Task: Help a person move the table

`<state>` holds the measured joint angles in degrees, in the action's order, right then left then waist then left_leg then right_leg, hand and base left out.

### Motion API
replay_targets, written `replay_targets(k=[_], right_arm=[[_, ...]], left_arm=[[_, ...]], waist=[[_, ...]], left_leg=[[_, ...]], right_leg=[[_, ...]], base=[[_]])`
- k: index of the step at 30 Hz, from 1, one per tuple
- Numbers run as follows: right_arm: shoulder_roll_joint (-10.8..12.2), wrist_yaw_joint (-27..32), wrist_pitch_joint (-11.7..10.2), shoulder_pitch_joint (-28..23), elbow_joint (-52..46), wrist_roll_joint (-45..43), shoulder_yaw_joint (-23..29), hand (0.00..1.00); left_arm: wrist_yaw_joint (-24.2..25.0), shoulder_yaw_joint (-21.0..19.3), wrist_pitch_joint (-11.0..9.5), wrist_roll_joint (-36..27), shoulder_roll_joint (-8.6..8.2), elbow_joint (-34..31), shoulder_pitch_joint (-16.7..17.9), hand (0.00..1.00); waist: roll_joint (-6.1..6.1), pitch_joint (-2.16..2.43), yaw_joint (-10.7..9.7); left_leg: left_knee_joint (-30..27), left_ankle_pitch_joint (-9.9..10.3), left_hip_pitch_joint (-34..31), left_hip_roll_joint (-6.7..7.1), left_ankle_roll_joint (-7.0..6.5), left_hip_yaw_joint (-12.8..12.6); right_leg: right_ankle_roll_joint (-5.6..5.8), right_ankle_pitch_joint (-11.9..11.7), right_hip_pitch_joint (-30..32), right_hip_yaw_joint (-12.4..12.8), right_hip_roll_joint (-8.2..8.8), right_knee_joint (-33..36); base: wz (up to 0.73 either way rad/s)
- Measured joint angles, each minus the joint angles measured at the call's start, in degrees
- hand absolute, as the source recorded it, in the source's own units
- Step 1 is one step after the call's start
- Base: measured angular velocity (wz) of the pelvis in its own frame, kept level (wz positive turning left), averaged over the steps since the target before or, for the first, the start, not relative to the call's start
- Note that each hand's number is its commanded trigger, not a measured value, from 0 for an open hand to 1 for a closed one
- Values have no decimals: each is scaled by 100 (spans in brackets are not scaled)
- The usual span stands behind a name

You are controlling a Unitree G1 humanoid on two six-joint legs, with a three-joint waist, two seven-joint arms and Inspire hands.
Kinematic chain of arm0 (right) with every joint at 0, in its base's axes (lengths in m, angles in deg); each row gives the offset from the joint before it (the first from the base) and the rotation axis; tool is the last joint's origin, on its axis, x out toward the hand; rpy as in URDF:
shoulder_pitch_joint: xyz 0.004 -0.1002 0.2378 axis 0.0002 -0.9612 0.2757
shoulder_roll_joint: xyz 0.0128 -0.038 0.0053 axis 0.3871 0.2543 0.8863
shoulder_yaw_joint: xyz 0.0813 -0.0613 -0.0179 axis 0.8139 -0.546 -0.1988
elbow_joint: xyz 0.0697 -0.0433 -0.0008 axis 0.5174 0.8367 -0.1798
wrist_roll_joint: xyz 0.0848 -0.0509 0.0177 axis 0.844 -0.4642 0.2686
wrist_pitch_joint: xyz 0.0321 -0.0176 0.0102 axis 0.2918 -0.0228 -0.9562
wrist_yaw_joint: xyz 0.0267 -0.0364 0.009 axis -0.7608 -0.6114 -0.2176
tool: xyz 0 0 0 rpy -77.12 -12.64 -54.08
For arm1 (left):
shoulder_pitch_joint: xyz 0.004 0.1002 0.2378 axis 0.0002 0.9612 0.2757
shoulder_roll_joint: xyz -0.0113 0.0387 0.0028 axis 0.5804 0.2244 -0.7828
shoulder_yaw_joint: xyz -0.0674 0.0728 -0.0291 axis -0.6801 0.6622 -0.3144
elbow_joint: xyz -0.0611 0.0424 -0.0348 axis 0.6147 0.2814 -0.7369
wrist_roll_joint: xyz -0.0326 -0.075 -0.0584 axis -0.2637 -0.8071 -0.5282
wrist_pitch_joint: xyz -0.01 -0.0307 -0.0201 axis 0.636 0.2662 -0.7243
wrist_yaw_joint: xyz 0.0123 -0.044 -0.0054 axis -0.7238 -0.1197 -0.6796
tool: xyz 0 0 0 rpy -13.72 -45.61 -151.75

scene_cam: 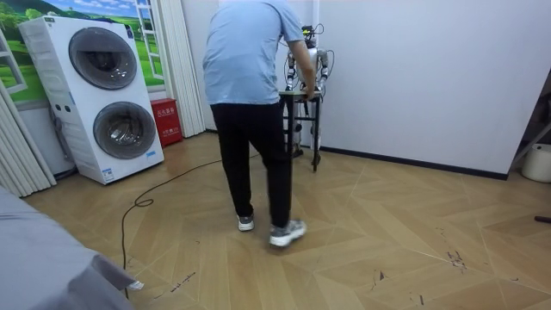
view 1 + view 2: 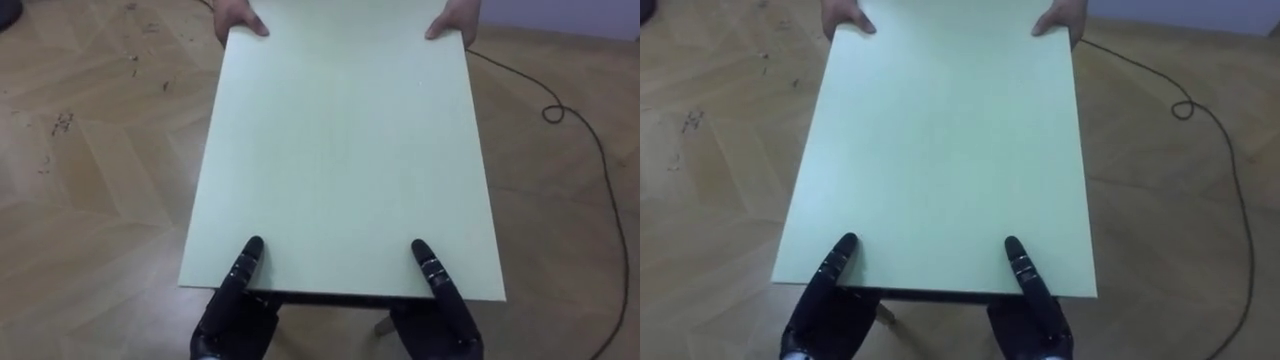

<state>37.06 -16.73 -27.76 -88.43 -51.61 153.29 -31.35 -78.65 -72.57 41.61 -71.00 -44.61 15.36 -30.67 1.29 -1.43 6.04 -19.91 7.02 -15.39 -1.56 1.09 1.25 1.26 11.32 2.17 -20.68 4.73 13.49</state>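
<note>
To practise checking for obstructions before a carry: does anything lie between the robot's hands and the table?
Nothing visible does. The left hand and right hand are at the near edge of the table, touching it; a person's hands hold the far corners.

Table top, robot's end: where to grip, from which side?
The near short edge of the table, one hold by each corner, reached from the robot's own end. The top is a flat bare rectangle and the person's hands take the far corners, so spaced holds likely balance it. Left hand and right hand sit at that edge.
</note>
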Motion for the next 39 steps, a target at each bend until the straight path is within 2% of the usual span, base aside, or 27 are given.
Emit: replay_targets(k=[2, 3, 4, 5, 6, 7, 9, 10, 12, 13, 15, 16, 17, 19, 20, 21, 22, 23, 24, 25, 26, 27, 28, 31, 35, 39], right_arm=[[1, -13, -2, 20, -1, -7, 22, 100], [-8, -13, 2, 26, -1, -19, 31, 100], [-8, -13, 12, 30, -1, -32, 46, 100], [-13, -16, 13, 32, -2, -51, 57, 100], [-24, -19, 28, 32, -10, -82, 93, 100], [-52, -10, 84, 44, -63, -130, 127, 100], [-37, 31, 164, 64, -143, -237, 216, 100], [-45, 48, 201, 66, -209, -304, 287, 100], [-15, 52, 249, 108, -220, -485, 364, 100], [-16, 82, 286, 175, -218, -502, 375, 100], [-8, 110, 301, 238, -219, -509, 375, 100], [-9, 110, 306, 259, -219, -527, 374, 100], [-8, 110, 306, 262, -219, -527, 373, 100], [1, 110, 325, 271, -221, -582, 370, 100], [7, 110, 326, 270, -220, -599, 368, 100], [29, 113, 326, 244, -219, -620, 365, 100], [41, 130, 326, 195, -212, -616, 365, 100], [56, 137, 326, 166, -212, -606, 360, 100], [75, 149, 326, 148, -210, -578, 331, 100], [92, 161, 325, 129, -210, -537, 295, 100], [98, 169, 322, 122, -210, -501, 280, 100], [104, 214, 323, 114, -205, -462, 260, 100], [89, 230, 322, 88, -192, -452, 255, 100], [97, 272, 327, 156, -188, -383, 190, 100], [71, 338, 354, 205, -189, -378, 111, 100], [23, 336, 326, 228, -190, -338, 49, 100]], left_arm=[[7, 13, -6, 0, -19, 5, -5, 100], [11, 7, -7, -7, -18, 7, -1, 100], [11, -5, -7, -37, -16, 9, 0, 100], [11, 0, -7, -43, -11, 10, 0, 100], [11, 13, 3, -64, -14, 22, 3, 100], [17, 25, 6, -139, -13, 19, 25, 100], [23, 37, 6, -212, -48, 17, 39, 100], [37, 33, 6, -212, -104, 14, 41, 100], [39, 24, 5, -212, -126, 4, 47, 100], [39, -4, -1, -214, -152, -4, 47, 100], [37, -11, -19, -262, -159, -7, 47, 100], [38, -11, -42, -263, -159, -7, 46, 100], [41, -12, -46, -263, -158, -7, 46, 100], [69, -26, -65, -256, -157, -7, 57, 100], [76, -29, -69, -256, -158, -6, 64, 100], [79, -30, -71, -256, -152, -6, 81, 100], [78, -21, -71, -256, -146, 17, 90, 100], [77, -20, -71, -252, -135, 17, 98, 100], [77, -10, -73, -243, -133, 16, 98, 100], [77, -14, -86, -244, -120, 16, 98, 100], [77, -13, -88, -244, -104, 14, 96, 100], [66, -2, -86, -243, -68, 20, 82, 100], [56, -21, -83, -244, -71, 55, 85, 100], [70, -98, -100, -243, -75, 54, 102, 100], [68, -109, -174, -243, -87, 11, 214, 100], [74, -83, -248, -246, -98, -11, 253, 100]], waist=[[-23, -3, 39], [-48, 1, 57], [-58, 1, 29], [-66, 2, 14], [-91, 20, -17], [-123, 17, -17], [-224, 18, -17], [-304, 5, -12], [-329, 11, -13], [-330, 10, 4], [-330, 10, 10], [-328, 10, 20], [-329, 10, 23], [-326, 9, 96], [-325, 8, 105], [-319, 4, 101], [-328, -10, 55], [-329, -11, 52], [-333, -15, 25], [-334, -19, -90], [-319, -22, -153], [-273, -40, -218], [-292, -30, -290], [-269, -35, -101], [-186, -23, -66], [-112, -26, -97]], left_leg=[[93, -99, -12, 27, 41, 102], [166, -183, -23, 29, 61, 97], [270, -293, -27, 32, 72, 36], [287, -333, -45, 25, 56, -67], [146, -307, -128, -2, 7, -443], [-308, -52, -169, -52, -197, -953], [-696, 310, -104, -162, -267, -1412], [-632, 390, -97, -158, -303, -1428], [-443, 411, -47, -67, -339, -1352], [-329, 417, 4, -39, -417, -1338], [-318, 410, 19, 14, -429, -1234], [-292, 401, 27, 49, -445, -1227], [-287, 398, 29, 59, -457, -1227], [-273, 437, 68, 123, -530, -1220], [-253, 438, 88, 146, -553, -1191], [-229, 453, 138, 219, -598, -1116], [-240, 475, 214, 286, -647, -985], [-243, 484, 243, 320, -660, -899], [-249, 492, 250, 348, -671, -777], [-257, 479, 250, 402, -680, -593], [-262, 471, 258, 459, -686, -488], [-293, 478, 297, 552, -679, -357], [-275, 480, 352, 574, -658, -252], [-57, 428, 473, 448, -576, -198], [107, 406, 624, 414, -547, -122], [140, 406, 662, 403, -543, -68]], right_leg=[[-55, 62, 30, -6, -35, 9], [-95, 89, 16, -84, -59, -13], [-125, 113, -14, -265, -58, -74], [-144, 128, -24, -372, -52, -82], [-177, 163, -39, -647, 43, -68], [-189, 188, -80, -866, 94, -58], [-161, 242, -107, -1101, 105, 6], [-123, 331, -83, -1151, 103, 146], [-80, 394, -70, -1085, 130, 273], [-75, 396, -63, -903, 129, 334], [-51, 409, -39, -698, 154, 494], [0, 442, 32, -611, 219, 711], [17, 455, 69, -592, 250, 827], [35, 485, 287, -438, 415, 1455], [35, 484, 319, -391, 436, 1662], [39, 473, 487, -239, 549, 2107], [84, 449, 674, 40, 621, 2547], [119, 496, 746, 212, 599, 2576], [126, 571, 928, 518, 509, 2371], [120, 592, 1065, 676, 458, 1976], [130, 570, 1098, 721, 451, 1713], [160, 155, 1125, 936, 404, 1269], [124, 71, 1040, 968, 327, 1141], [71, -118, 731, 876, 141, 633], [68, -193, 459, 710, 90, 293], [96, -208, 260, 824, 26, 110]], base=[[54], [58], [69], [79], [72], [65], [58], [58], [49], [42], [35], [36], [32], [22], [23], [40], [46], [54], [69], [85], [97], [95], [71], [13], [24], [40]])
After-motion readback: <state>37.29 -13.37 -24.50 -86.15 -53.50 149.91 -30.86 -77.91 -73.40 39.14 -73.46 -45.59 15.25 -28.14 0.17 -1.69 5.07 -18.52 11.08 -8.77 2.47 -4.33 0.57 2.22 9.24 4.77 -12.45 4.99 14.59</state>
